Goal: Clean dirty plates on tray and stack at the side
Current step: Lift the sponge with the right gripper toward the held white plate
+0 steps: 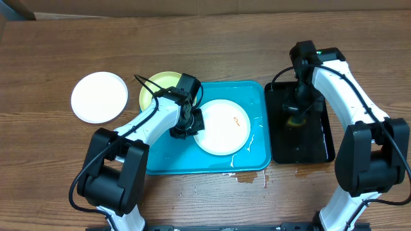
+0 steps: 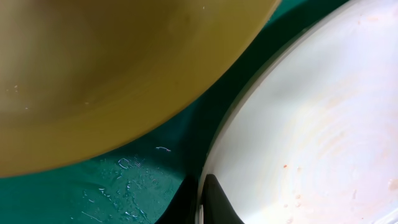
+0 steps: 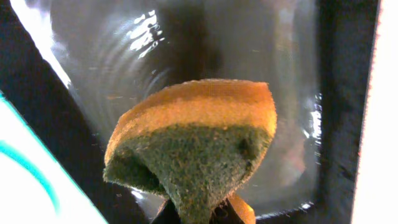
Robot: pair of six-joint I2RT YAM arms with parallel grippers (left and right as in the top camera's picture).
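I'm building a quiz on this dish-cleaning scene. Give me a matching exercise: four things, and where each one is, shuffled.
1 smeared white plate
2 plain white plate
3 yellow-green plate
4 sponge

A in the right end effector, over the black tray
B on the table, left of the turquoise tray
C middle of turquoise tray
D turquoise tray's far-left corner

Pairs: 1-C, 2-B, 3-D, 4-A
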